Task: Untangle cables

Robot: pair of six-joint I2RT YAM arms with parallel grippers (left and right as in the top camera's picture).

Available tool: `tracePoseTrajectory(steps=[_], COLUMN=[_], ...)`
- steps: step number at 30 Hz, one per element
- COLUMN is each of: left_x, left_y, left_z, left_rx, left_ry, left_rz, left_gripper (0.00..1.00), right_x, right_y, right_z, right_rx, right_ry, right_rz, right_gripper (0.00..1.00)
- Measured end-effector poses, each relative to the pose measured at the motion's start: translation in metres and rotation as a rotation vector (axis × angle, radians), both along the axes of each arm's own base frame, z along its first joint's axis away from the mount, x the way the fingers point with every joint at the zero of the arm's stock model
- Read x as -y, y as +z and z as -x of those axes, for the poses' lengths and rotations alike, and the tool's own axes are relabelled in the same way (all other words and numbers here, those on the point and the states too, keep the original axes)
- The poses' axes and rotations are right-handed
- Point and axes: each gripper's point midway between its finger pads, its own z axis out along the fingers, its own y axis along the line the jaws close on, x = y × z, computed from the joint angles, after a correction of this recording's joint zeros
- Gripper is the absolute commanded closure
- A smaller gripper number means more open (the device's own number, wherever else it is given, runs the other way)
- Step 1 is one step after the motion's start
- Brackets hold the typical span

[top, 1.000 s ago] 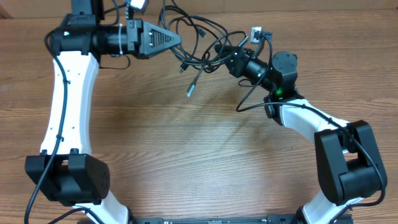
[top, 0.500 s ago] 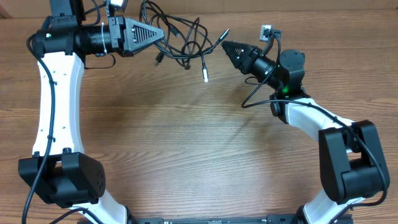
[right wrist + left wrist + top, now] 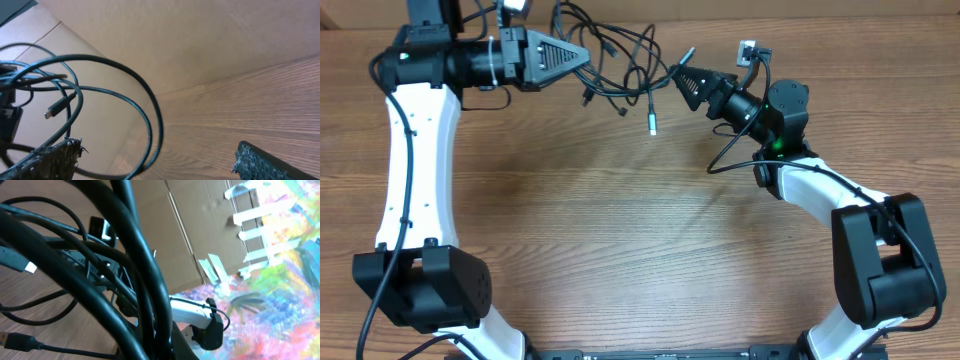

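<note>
A tangle of black cables point(image 3: 620, 62) hangs above the wooden table at the back. My left gripper point(image 3: 582, 56) is shut on one side of the bundle. In the left wrist view the thick black cables point(image 3: 135, 270) fill the frame and hide the fingers. A loose plug end point(image 3: 652, 124) dangles below the tangle. My right gripper point(image 3: 680, 80) stands open just right of the tangle, its fingertips meeting the near end in the overhead view. Thin cable loops point(image 3: 150, 120) hang in front of the wide-apart fingers point(image 3: 55, 157), nearer the left one.
The wooden table point(image 3: 640, 230) lies below both arms. A white connector point(image 3: 749, 50) on a cable sits behind the right wrist. Cardboard point(image 3: 150, 45) stands behind the table. The right arm point(image 3: 200, 317) shows in the left wrist view.
My right gripper has drawn back out of the tangle and opened wide. The left gripper carried the bundle to the left, then a little back to the right.
</note>
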Motion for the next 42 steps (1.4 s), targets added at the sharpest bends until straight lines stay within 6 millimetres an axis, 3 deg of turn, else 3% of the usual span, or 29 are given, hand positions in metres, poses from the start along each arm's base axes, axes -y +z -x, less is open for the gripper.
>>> tracePoseTrajectory(steps=[7, 10, 22, 26, 30, 35, 42], left_x=[0.020, 0.027, 0.040, 0.040, 0.040, 0.040, 0.030], left_y=[0.004, 0.005, 0.005, 0.005, 0.005, 0.005, 0.006], left_z=[0.006, 0.008, 0.014, 0.014, 0.014, 0.014, 0.009], left_rx=[0.022, 0.024, -0.004, -0.004, -0.004, -0.002, 0.008], left_ry=[-0.056, -0.075, -0.109, -0.109, -0.109, -0.108, -0.082], left_rz=[0.006, 0.009, 0.010, 0.010, 0.010, 0.010, 0.009], left_gripper=[0.96, 0.96, 0.95, 0.96, 0.96, 0.96, 0.96], right_x=[-0.012, -0.014, -0.009, -0.007, -0.005, 0.007, 0.063], right_y=[-0.005, -0.005, -0.006, -0.006, -0.012, -0.040, -0.078], right_z=[0.004, 0.005, -0.001, -0.003, -0.005, -0.010, -0.022], right_rx=[-0.008, -0.006, 0.010, 0.009, -0.017, -0.123, -0.250], right_ry=[0.015, 0.016, -0.033, -0.050, -0.066, -0.123, -0.264], right_rz=[0.019, 0.021, 0.038, 0.042, 0.049, 0.099, 0.197], right_gripper=[0.00, 0.05, 0.52, 0.94, 0.96, 0.96, 0.96])
